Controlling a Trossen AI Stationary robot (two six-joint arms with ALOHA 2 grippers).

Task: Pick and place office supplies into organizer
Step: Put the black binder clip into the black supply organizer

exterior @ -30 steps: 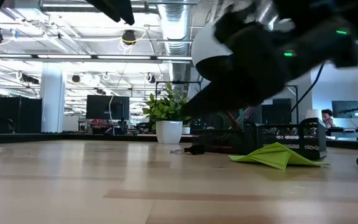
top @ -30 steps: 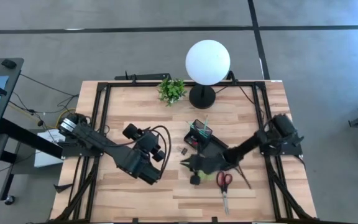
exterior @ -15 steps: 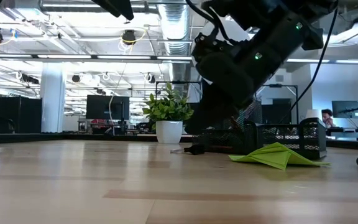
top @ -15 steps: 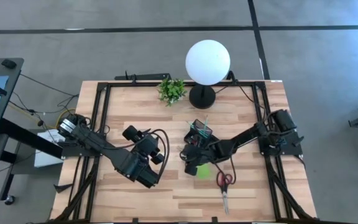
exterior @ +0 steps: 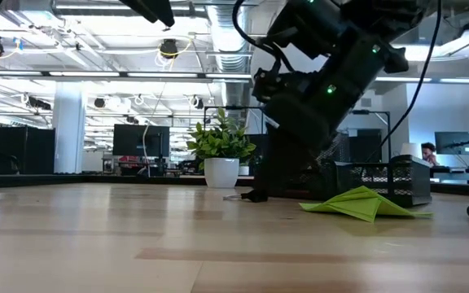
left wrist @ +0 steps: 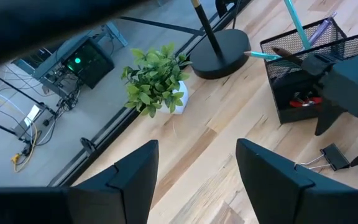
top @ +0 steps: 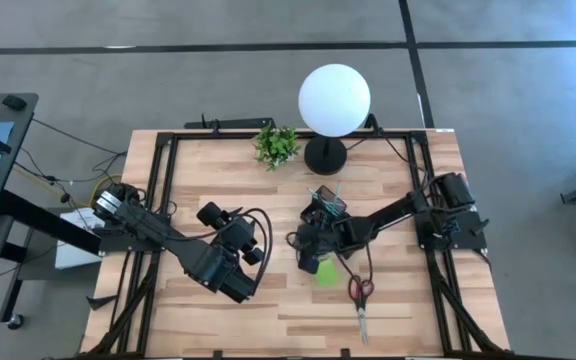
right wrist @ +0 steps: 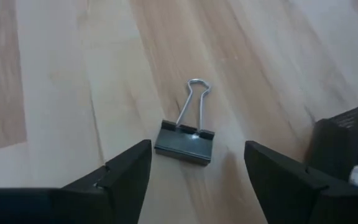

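Since the earlier frame, our right gripper [top: 305, 243] has shifted only a little, turning and dipping by the left flank of the organizer [top: 325, 213], and its fingers have spread wide. From its own wrist camera we see the two dark fingers [right wrist: 124, 174] parted with a black binder clip [right wrist: 184, 140] lying flat on the wood between them, wire handles pointing away; the clip touches neither finger. A corner of the organizer's mesh wall [right wrist: 347, 142] shows just beside the clip. Our left gripper [top: 230, 268] hangs over the table's left half, well apart from the supplies, its fingers [left wrist: 132, 177] also parted and holding nothing. From that wrist we look across to the organizer [left wrist: 328, 53] with teal pens [left wrist: 295, 22] standing in it and something red [left wrist: 302, 99] inside, the right arm's gripper [left wrist: 352, 93] beside it and the binder clip [left wrist: 332, 155] on the wood below. A lime-green sticky-note pad [top: 326, 274] lies crumpled on the table just in front of the right gripper, and the red-handled scissors [top: 360, 295] lie farther toward the near edge. At the far edge stand the small potted plant [top: 276, 145] and the white globe lamp [top: 334, 98].
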